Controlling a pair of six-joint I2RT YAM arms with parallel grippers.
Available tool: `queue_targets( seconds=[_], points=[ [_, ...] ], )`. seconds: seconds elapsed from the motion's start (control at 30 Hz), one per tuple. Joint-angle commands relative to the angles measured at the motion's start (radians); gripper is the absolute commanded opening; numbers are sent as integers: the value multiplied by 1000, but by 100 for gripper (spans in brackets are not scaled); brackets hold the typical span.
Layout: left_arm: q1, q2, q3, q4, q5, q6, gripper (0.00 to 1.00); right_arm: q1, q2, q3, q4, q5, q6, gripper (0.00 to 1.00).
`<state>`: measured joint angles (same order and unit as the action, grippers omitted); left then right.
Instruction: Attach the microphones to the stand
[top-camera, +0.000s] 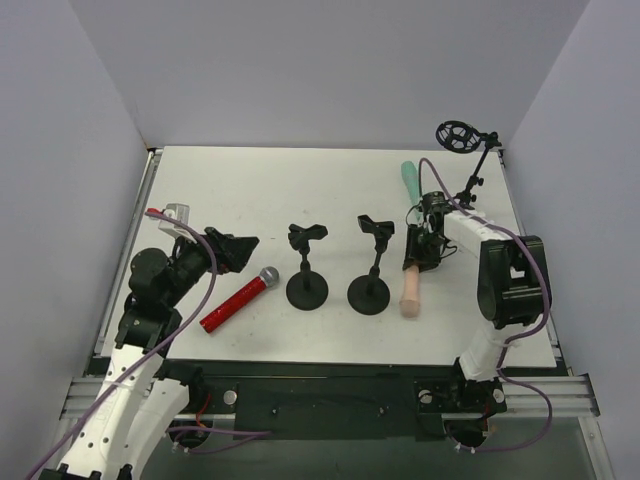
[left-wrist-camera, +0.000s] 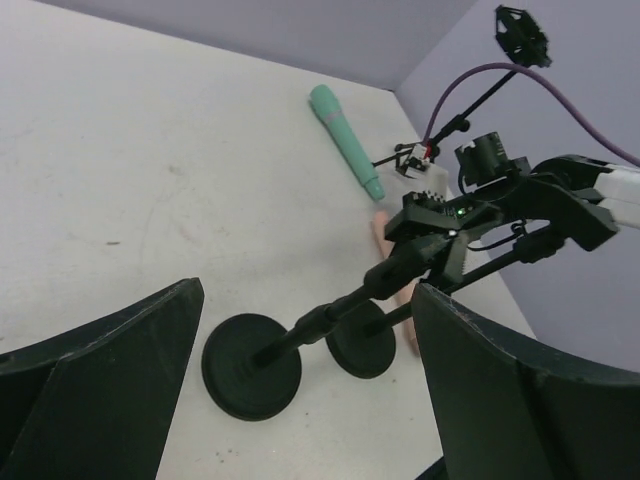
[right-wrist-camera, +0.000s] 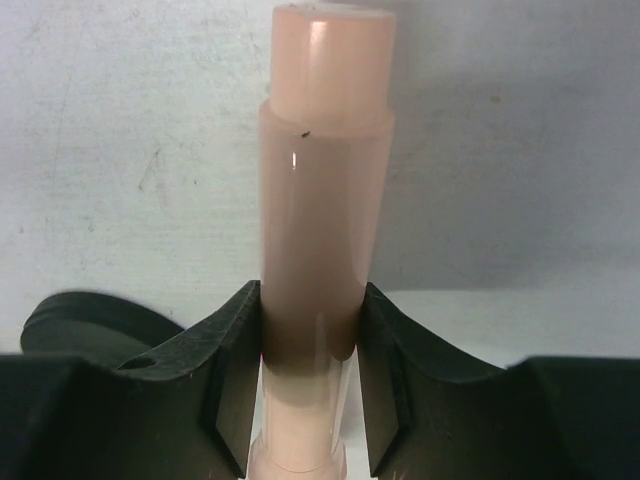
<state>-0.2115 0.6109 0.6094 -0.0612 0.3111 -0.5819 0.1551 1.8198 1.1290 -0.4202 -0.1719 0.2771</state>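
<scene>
Fingers (right-wrist-camera: 235, 370) of the right end effector (top-camera: 421, 250) are clamped on both sides of the pale peach-pink stick microphone (top-camera: 410, 296). This microphone sits low over the white desk (top-camera: 230, 190), just right of two small black round-based clip stands (top-camera: 307, 270). The left end effector (top-camera: 238, 250) hangs with its fingers wide apart, holding nothing, near the silver mesh head of the glittery red microphone (top-camera: 235, 302). The teal-green microphone (top-camera: 411, 180) lies at the far right, near a tall black boom stand (top-camera: 470, 170).

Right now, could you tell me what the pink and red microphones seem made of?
The pink microphone looks like glossy plastic, given highlights along its barrel. The red microphone has a shiny red body, material unclear, and a silvery, probably metal head.
</scene>
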Motion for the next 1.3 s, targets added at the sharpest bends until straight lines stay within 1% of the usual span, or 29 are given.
queue_targets(
  seconds=[0.0,0.1,0.13,0.17,0.33,0.37,0.4,0.43,0.5,0.6,0.63,0.67,0.7,0.73,0.77,0.87,0.9,0.93,0.97,1.0,1.03,1.07,1.17,1.27],
  points=[
    [-20,24,108,118,114,-52,97,-78,-160,-52,-15,-155,16,10],
    [-42,64,179,100,115,-53,97,-147,-285,-95,-19,-331,-42,8],
    [-55,90,194,100,126,-58,97,-150,-319,-106,-22,-359,-59,7],
    [-66,104,220,106,132,-65,97,-190,-377,-123,-38,-398,-91,7],
    [-164,252,367,113,175,-93,96,-247,-572,-106,-143,-455,-234,3],
    [-204,274,389,113,174,-91,96,-252,-626,-97,-164,-462,-268,2],
    [-221,309,426,124,168,-84,95,-267,-652,-71,-175,-465,-269,2],
    [-262,332,443,130,166,-82,95,-270,-689,-52,-202,-480,-321,1],
    [-316,403,510,133,158,-73,95,-281,-726,23,-241,-515,-338,1],
    [-380,525,639,124,160,-65,95,-281,-735,182,-285,-561,-336,1],
    [-412,547,665,127,160,-64,94,-281,-729,213,-285,-578,-311,0],
    [-425,593,708,129,157,-65,94,-281,-725,285,-285,-584,-279,0],
    [-452,618,725,136,154,-70,94,-281,-709,320,-279,-586,-277,0],
    [-466,654,762,144,149,-78,94,-282,-700,400,-276,-594,-206,1],
    [-491,677,779,149,149,-82,94,-281,-674,437,-255,-597,-182,1],
    [-543,780,858,181,123,-98,94,-281,-593,627,-181,-623,12,1],
    [-561,797,872,192,108,-101,94,-281,-571,656,-145,-632,64,1],
    [-583,837,892,216,102,-114,94,-281,-541,713,-94,-656,161,1],
    [-589,877,903,231,91,-122,94,-281,-527,739,-65,-666,206,1],
    [-606,892,921,263,83,-139,94,-281,-510,742,11,-684,302,1],
    [-615,930,931,279,63,-154,94,-281,-507,732,55,-692,341,1],
    [-626,949,950,306,56,-177,94,-281,-504,723,117,-708,414,1],
    [-651,1044,1038,339,63,-240,93,-279,-510,674,179,-729,479,1],
    [-669,1107,1095,368,91,-294,91,-275,-530,635,184,-735,467,1]
  ],
)
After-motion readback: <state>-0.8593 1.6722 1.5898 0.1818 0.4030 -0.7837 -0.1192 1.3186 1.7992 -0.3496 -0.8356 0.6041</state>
